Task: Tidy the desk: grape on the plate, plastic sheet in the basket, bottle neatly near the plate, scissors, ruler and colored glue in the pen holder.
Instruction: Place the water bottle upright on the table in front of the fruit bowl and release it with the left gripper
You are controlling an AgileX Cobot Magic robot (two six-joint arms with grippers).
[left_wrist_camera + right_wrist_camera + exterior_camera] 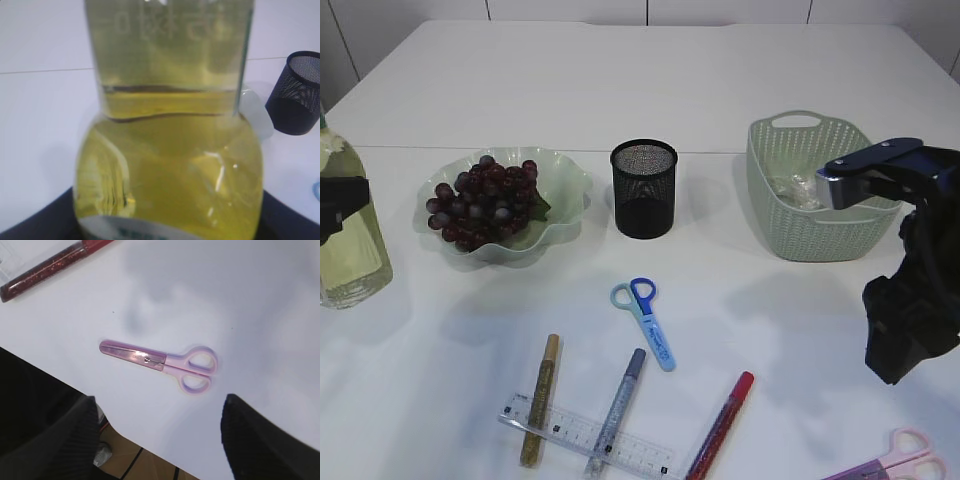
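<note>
Bottle (348,225) of clear glass with yellow liquid is in the air above the left side of the white table (650,90), clamped by the left gripper (342,198). Pink plastic scissors (160,362) lie flat on the table below the spread-apart fingers of the right gripper (157,435), untouched. Grapes (485,200) sit on a wavy green plate (570,185).
</note>
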